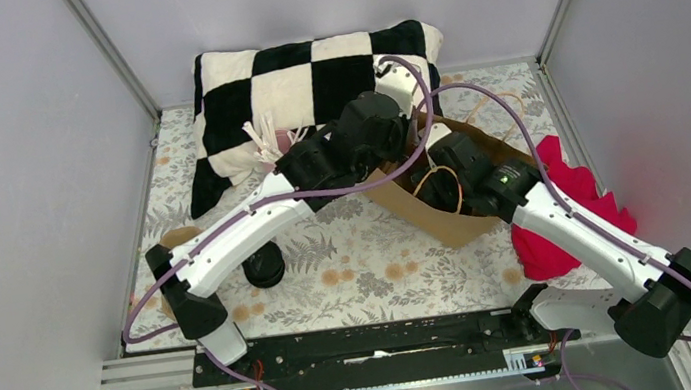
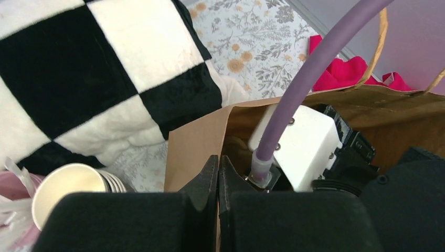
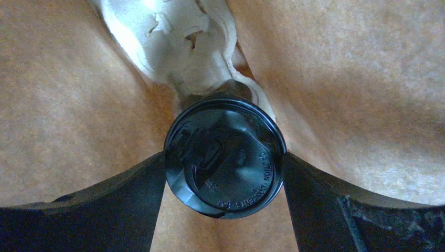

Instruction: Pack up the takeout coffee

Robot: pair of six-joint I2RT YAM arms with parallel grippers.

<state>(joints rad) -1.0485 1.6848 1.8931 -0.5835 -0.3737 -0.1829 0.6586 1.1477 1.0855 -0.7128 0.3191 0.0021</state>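
Top view: paper bag (image 1: 452, 226) gapes open, coffee out of sight within it.

Left wrist view: left gripper (image 2: 218, 181) pressed together at bag rim. Whether paper is caught between fingers, cannot tell.

Right wrist view: takeout coffee (image 3: 225, 163) deep inside bag, upright, just beside pulp carrier (image 3: 178, 47). Right gripper (image 3: 225, 176) pinches it, fingers against lid rim on either side.

Handling, as judged: cup likely light, thin-walled, crushable, plastic lid slick. Best hold is stiff band just under lid, gentle squeeze, kept upright.

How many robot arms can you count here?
2. Left arm, left claw pinching the brown paper bag; right arm, right claw inside it around the takeout coffee.
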